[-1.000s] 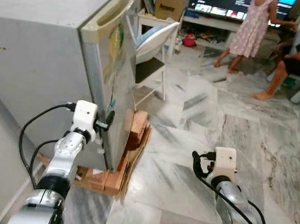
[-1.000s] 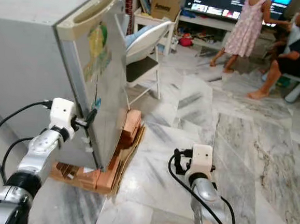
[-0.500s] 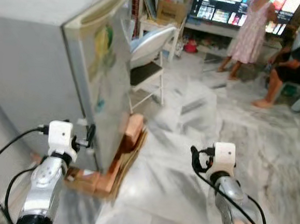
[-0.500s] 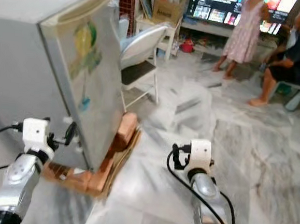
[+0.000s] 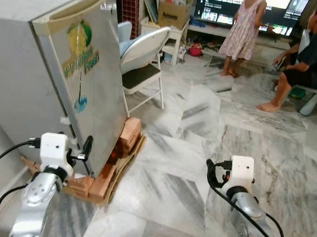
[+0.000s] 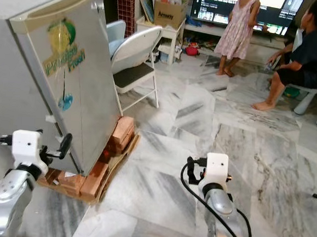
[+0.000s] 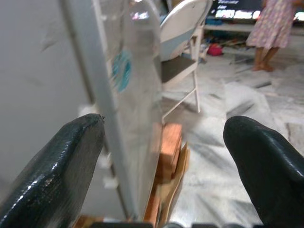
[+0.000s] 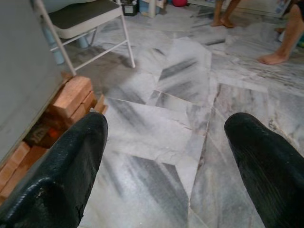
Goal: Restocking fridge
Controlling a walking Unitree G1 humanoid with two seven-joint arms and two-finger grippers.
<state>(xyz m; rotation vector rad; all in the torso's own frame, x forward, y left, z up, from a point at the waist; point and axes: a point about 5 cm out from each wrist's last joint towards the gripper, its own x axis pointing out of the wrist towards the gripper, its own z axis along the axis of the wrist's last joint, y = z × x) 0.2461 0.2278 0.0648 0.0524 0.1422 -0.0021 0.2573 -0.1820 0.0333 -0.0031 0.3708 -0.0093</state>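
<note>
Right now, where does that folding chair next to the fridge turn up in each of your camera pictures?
Left eye view: folding chair, upper middle, just beyond the fridge.
Right eye view: chair, upper left of middle, behind the fridge's far edge.
Left wrist view: chair, near the top, past the fridge door.
Right wrist view: chair seat and legs, top left corner.
Shared landmark: the bricks under the fridge.

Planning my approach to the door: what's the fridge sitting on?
The fridge stands raised on bricks with flattened cardboard at its front edge. The fridge body hides how far the bricks run beneath. The left pincer hangs open by its lower corner.
</note>
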